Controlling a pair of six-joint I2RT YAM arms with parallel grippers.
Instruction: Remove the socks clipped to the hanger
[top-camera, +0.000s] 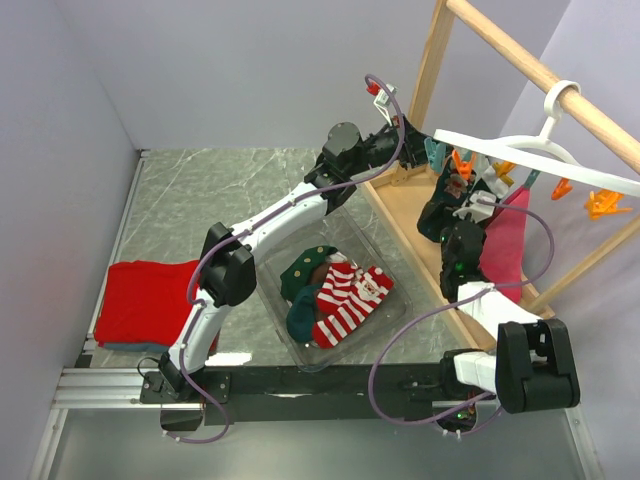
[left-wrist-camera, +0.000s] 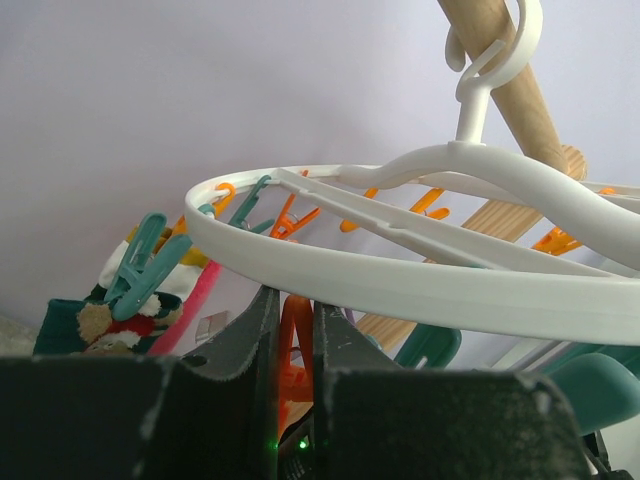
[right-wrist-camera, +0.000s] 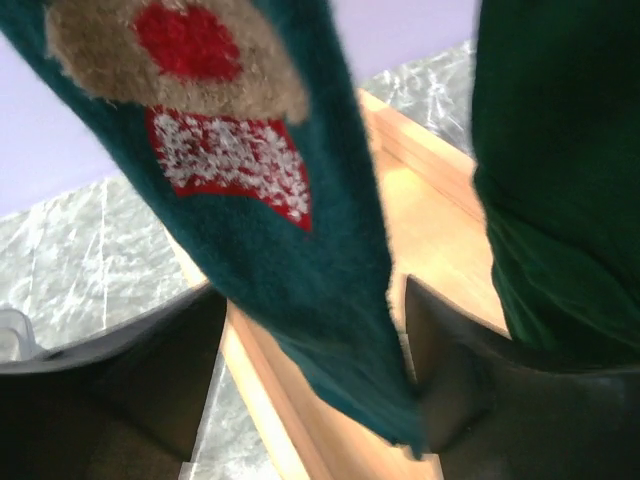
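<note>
As it straddles green sock (right-wrist-camera: 300, 270), right end effector (right-wrist-camera: 312, 320) gapes

A dark green sock (right-wrist-camera: 285, 240) hangs between the tool's (right-wrist-camera: 312, 340) spread fingers.

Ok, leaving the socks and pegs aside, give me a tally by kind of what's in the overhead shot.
Robot arms: 2
Clear tub: 1
White hanger: 1
Wooden rail frame: 1
Folded red cloth: 1
Total: 6
</note>
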